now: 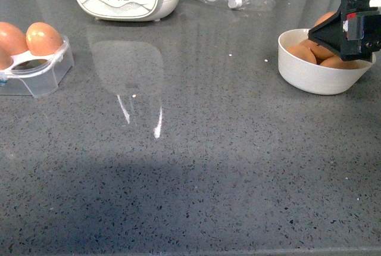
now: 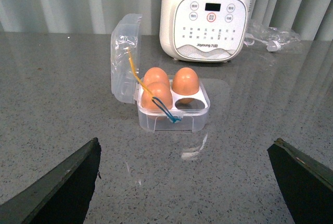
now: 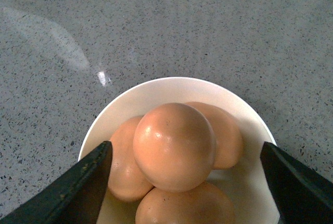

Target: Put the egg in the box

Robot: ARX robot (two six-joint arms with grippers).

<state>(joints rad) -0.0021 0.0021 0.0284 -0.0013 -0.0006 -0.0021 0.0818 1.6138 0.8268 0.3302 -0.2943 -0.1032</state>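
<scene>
Fingers of the left gripper (image 2: 184, 143) stand wide and empty before the clear plastic egg carton (image 1: 41, 80), left edge of the front frame, one cup free. At upper right, the nearer right gripper (image 3: 184, 146), also wide, hangs over the smooth, glossy orange-brown egg (image 3: 174, 146) topping the round white bowl (image 1: 309, 77), long axis seemingly toward the camera.

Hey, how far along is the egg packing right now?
Three eggs already sit in the open carton; one cup is empty. The right gripper hangs open over the bowl, either side of the top egg, not closed on it. The left gripper is open, holding nothing. Remaining: grip that egg, carry it over, set it in the empty cup.
</scene>
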